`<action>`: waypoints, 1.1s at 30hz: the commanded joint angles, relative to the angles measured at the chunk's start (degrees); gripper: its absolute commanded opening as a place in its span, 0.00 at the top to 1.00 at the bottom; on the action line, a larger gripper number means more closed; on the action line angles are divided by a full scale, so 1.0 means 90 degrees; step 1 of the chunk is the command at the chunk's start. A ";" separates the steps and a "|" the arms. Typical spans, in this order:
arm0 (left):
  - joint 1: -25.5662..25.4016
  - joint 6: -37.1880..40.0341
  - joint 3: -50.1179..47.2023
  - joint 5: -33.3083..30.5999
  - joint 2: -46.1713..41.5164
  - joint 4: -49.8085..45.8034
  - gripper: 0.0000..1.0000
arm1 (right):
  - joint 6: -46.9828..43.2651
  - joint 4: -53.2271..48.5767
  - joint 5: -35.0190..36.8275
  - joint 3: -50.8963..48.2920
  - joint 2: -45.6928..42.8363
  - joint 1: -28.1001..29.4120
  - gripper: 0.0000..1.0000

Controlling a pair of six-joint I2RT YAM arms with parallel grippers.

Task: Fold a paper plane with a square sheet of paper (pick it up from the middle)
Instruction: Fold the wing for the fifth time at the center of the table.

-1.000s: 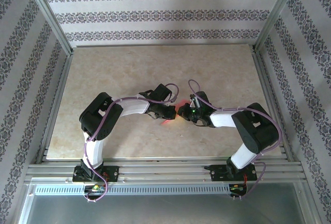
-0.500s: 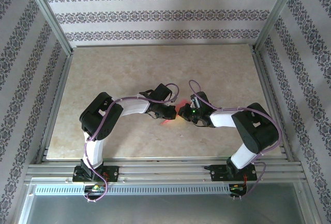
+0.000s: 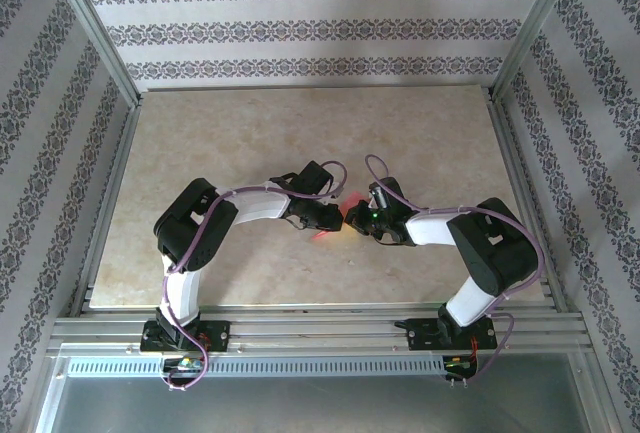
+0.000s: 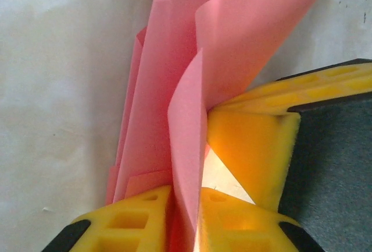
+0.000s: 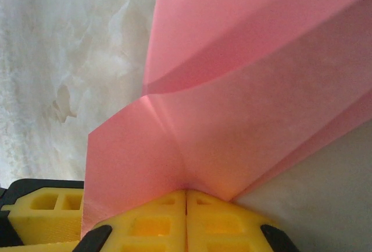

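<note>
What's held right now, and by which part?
Right gripper pinches the paper at a creased edge. Left gripper straddles another fold; grip unclear.

Left pincer (image 3: 333, 216), right pincer (image 3: 353, 219) at pink paper (image 3: 346, 202)

We see a beige table top (image 3: 200, 143) with a marble look, lying flat inside an aluminium frame (image 3: 95, 28). Behind it and at both sides stand walls (image 3: 320, 28) with striped floral wallpaper. Along its near edge run metal rails (image 3: 320, 331), and nearer still a perforated strip (image 3: 320, 365)
</note>
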 commanded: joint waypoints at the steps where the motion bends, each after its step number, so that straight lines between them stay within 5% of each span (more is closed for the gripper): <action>1: 0.0085 0.0124 -0.0093 -0.0117 -0.0206 -0.0822 0.76 | 0.0051 -0.0445 0.0282 0.0067 0.0212 -0.0083 0.92; 15: 0.0256 0.0176 -0.0332 -0.0177 -0.0949 -0.1222 0.70 | -0.0039 -0.0776 0.0292 0.0266 0.0340 -0.0093 0.92; 33: 0.0309 0.0032 -0.0476 0.0075 -0.0687 -0.0851 0.82 | -0.0758 -0.0795 -0.0479 0.0814 0.0529 -0.0160 0.84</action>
